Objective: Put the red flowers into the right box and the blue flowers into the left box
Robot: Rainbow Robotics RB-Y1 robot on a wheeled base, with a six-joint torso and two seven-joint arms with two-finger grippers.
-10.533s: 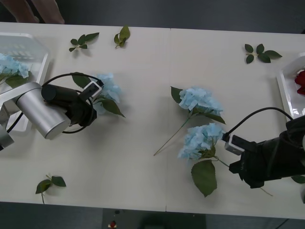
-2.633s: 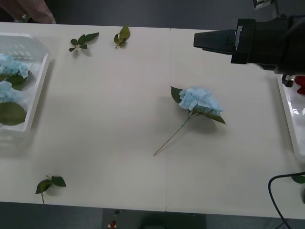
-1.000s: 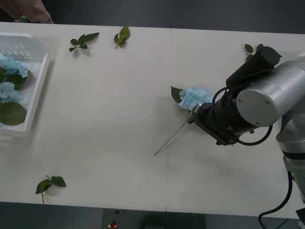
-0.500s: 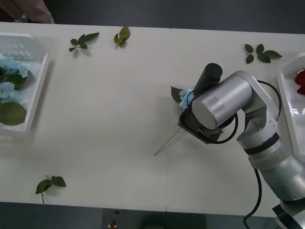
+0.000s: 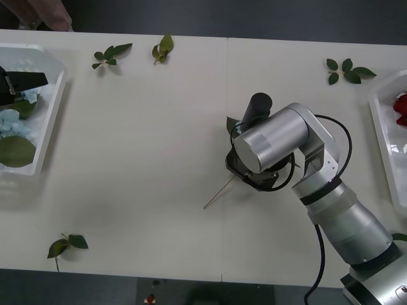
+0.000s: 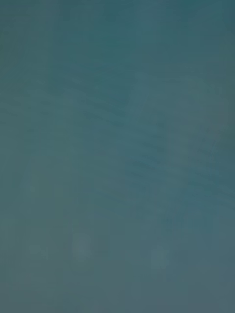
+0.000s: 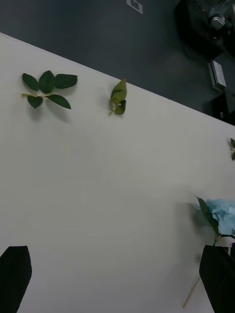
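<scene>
One blue flower lies mid-table. Its pale head (image 7: 224,216) shows in the left wrist view; from the front, my right arm's silver wrist (image 5: 270,146) covers it, leaving a dark leaf (image 5: 232,124) and the thin stem (image 5: 217,194) showing. The right gripper is under that wrist, down at the flower. The right wrist view is a flat blue-green blur. My left gripper (image 5: 33,81) hangs open over the left box (image 5: 46,130), which holds blue flowers (image 5: 10,121). The right box (image 5: 381,121) at the far right edge holds a red flower (image 5: 400,105).
Loose green leaf sprigs lie at the table's back (image 5: 110,54), (image 5: 163,47), at the back right (image 5: 346,70) and near the front left edge (image 5: 67,244). A person's hand (image 5: 35,13) rests beyond the back left corner.
My right arm has swung down and leftward over the blue flower, covering its head. The left gripper has come into view over the left box. The stem has not moved.
</scene>
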